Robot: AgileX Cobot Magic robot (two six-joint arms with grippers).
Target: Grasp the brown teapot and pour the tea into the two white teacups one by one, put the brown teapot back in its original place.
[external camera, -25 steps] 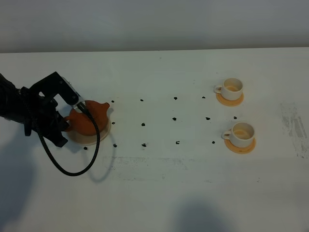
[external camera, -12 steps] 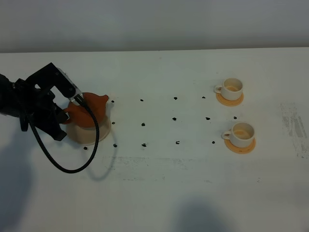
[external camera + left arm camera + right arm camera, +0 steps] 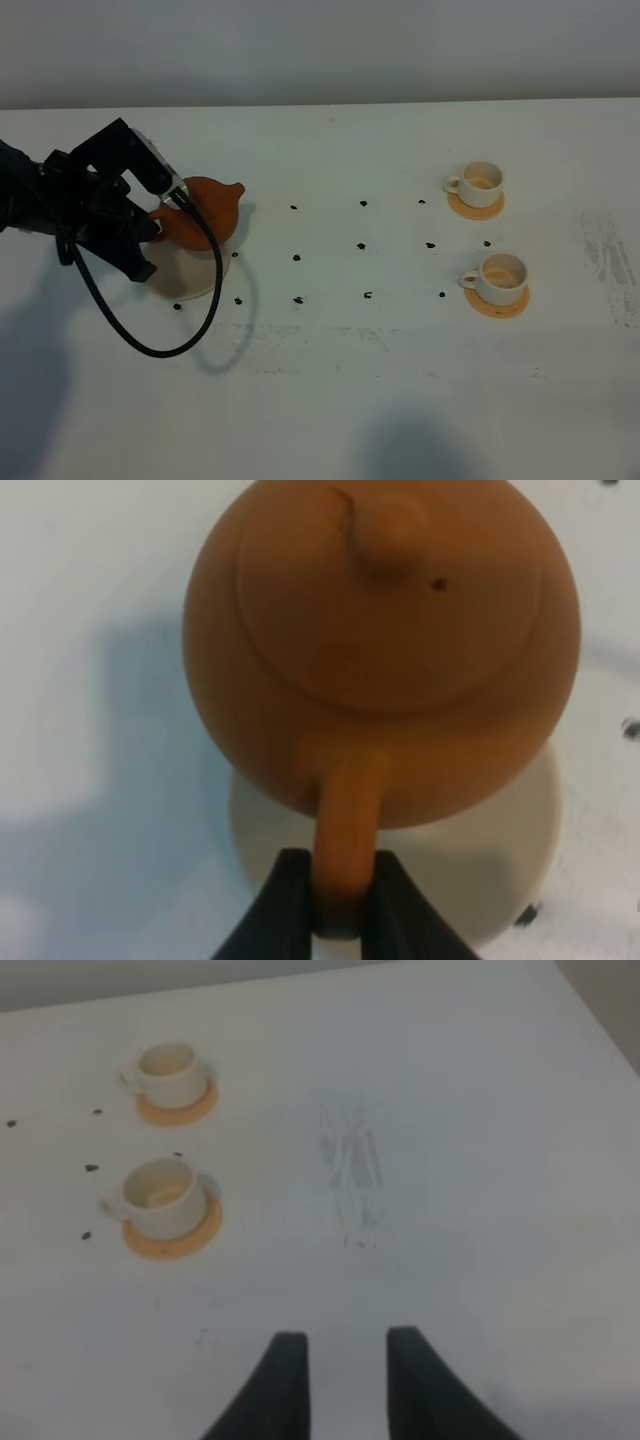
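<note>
My left gripper [image 3: 160, 215] is shut on the loop handle of the brown teapot [image 3: 205, 212], which hangs just above the table at the left. In the left wrist view the dark fingers [image 3: 285, 900] pinch the handle of the teapot [image 3: 380, 650], lid and knob up. The pale beige coaster [image 3: 190, 272], the original place, lies bare beneath and slightly nearer; it also shows under the pot as a coaster [image 3: 500, 860]. Two white teacups [image 3: 482, 179] [image 3: 503, 273] sit on orange-tan coasters at the right. My right gripper [image 3: 345, 1345] hovers open and empty beside the cups [image 3: 167, 1063] [image 3: 160, 1192].
A black cable [image 3: 150, 345] loops from the left arm over the table in front of the coaster. Small black marks [image 3: 297, 257] dot the white table [image 3: 330, 400] in a grid between teapot and cups. A grey scuff [image 3: 610, 260] marks the far right.
The left gripper has lifted the teapot off its beige coaster and carried it up and a little to the right. The coaster now lies uncovered. The cups have not moved.
</note>
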